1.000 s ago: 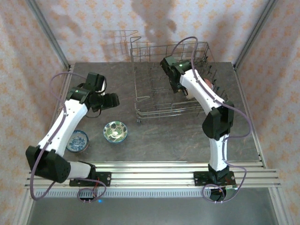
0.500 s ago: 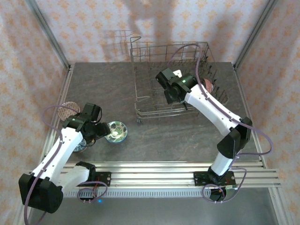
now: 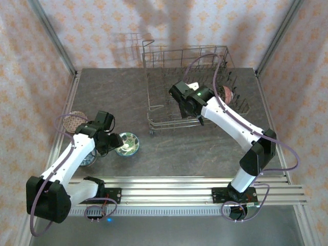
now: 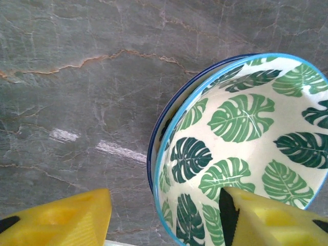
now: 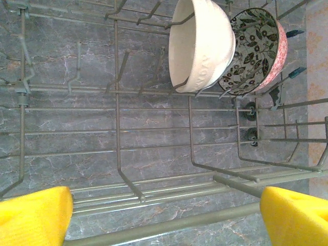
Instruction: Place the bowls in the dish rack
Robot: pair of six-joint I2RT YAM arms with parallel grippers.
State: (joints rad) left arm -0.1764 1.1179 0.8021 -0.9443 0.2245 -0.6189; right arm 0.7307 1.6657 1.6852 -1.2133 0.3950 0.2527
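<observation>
Yellow-padded fingers (image 4: 56,218) of the left gripper (image 4: 164,221) stand wide apart across the near rim of the green leaf bowl (image 4: 246,138). One pad is inside the bowl at 5 o'clock in the wrist view, and the other is outside it at 7 o'clock, over the grey marbled table (image 4: 77,77). Nothing is clamped, and I cannot tell whether a pad touches the rim

From above, this bowl sits upright in another, dark-blue-rimmed bowl on the table at 3 o'clock from the left gripper. A blue bowl (image 3: 86,160) lies at its 8 o'clock, partly under the arm. A pinkish speckled bowl (image 3: 75,121) lies at its 10 o'clock, near the table's left edge. The dish rack (image 3: 164,82) stands well apart at its 1 o'clock

The right gripper (image 5: 164,218) hangs over the rack's front rail, jaws spread wide and empty. At 1 o'clock in its wrist view a cream bowl (image 5: 200,46) stands on edge among the tines. A pink-red bowl (image 5: 256,51) with a dark floral lining is just beside the cream one, at its 3 o'clock
</observation>
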